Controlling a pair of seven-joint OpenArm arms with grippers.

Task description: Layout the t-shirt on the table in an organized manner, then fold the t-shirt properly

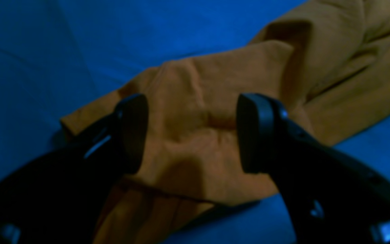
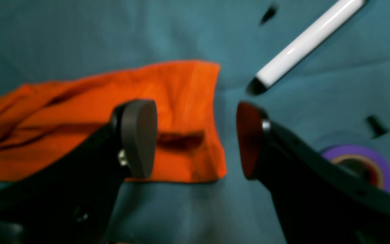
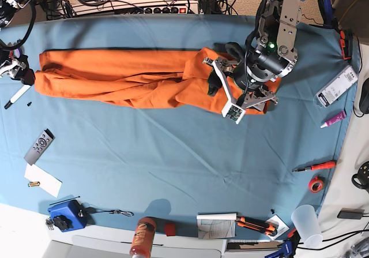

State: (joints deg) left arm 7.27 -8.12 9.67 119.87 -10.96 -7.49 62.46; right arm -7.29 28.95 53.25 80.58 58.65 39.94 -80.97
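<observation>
The orange t-shirt lies stretched in a long, creased band across the far half of the teal table. My left gripper hangs open over the rumpled cloth at the band's right end, with nothing between its pads. In the base view the left arm covers that end. My right gripper is open at the band's other end; the t-shirt's straight edge lies flat below its left finger and nothing is held.
A white marker and a purple tape roll lie beside the right gripper. A remote, paper, blue box, orange bottle, screwdriver, red tape roll and cup line the near and side edges.
</observation>
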